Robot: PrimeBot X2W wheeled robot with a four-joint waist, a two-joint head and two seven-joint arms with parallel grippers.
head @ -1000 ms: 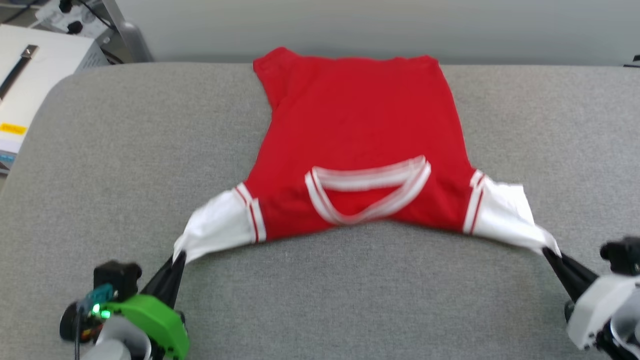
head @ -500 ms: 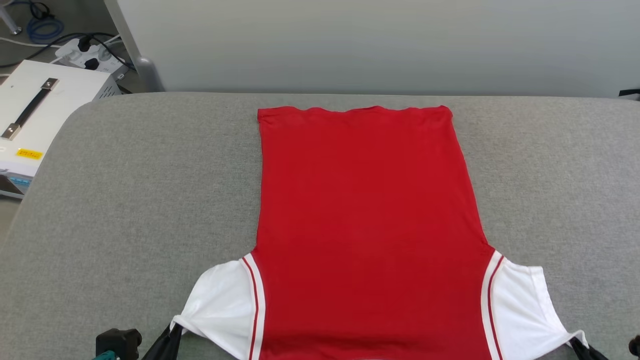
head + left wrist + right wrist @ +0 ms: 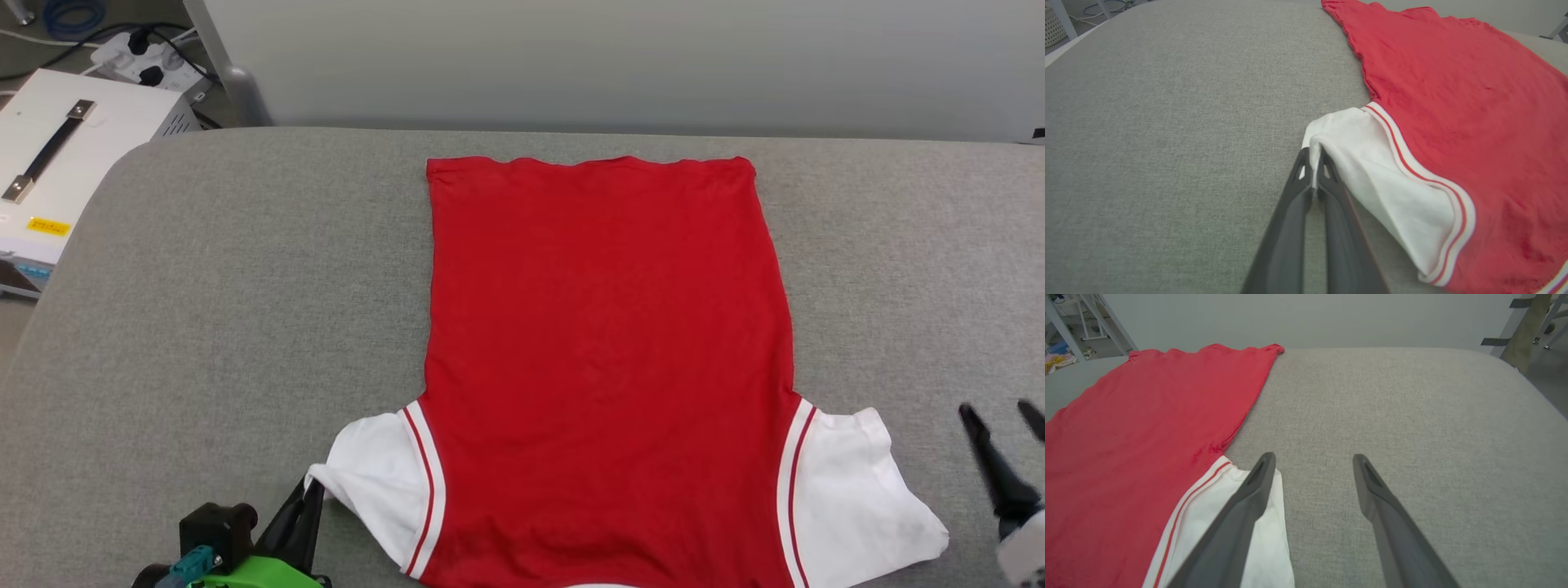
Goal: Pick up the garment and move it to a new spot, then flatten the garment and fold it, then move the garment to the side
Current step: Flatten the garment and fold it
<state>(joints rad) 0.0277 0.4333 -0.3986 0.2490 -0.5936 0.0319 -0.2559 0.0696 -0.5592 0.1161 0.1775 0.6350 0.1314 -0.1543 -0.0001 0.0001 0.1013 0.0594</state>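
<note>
Red cloth takes up the middle of the grey fabric-covered worktop (image 3: 204, 286): the garment (image 3: 604, 327) lies spread out, plain side up with no lettering showing, its hem at the far side and its shoulders nearest us. The body looks smooth, with only faint ripples.

Our left claw (image 3: 1312, 157) is clamped on the outer edge of the white left sleeve (image 3: 375, 474). The cloth is pinched between the two dark fingers and gathers into a fold there. Our right claw (image 3: 1313, 459) stands wide apart and grips nothing. It hovers over bare worktop just beside the white right sleeve (image 3: 857, 490), which lies loose and fairly flat. From the wrist view we cannot tell whether its inner finger brushes the sleeve's edge.

We judge the flattening step to be close to done: the garment sits in its spot and is laid out, but the fold is not yet begun. The next move calls for the left claw to let its sleeve down so that it rests as flat as the other one. Then both claws need fresh holds, likely on a sleeve or side edge, to bring it across the red body without dragging the rest out of line.

A white box with a black handle (image 3: 57, 155) sits beyond the worktop's far left corner, well apart from the work.
</note>
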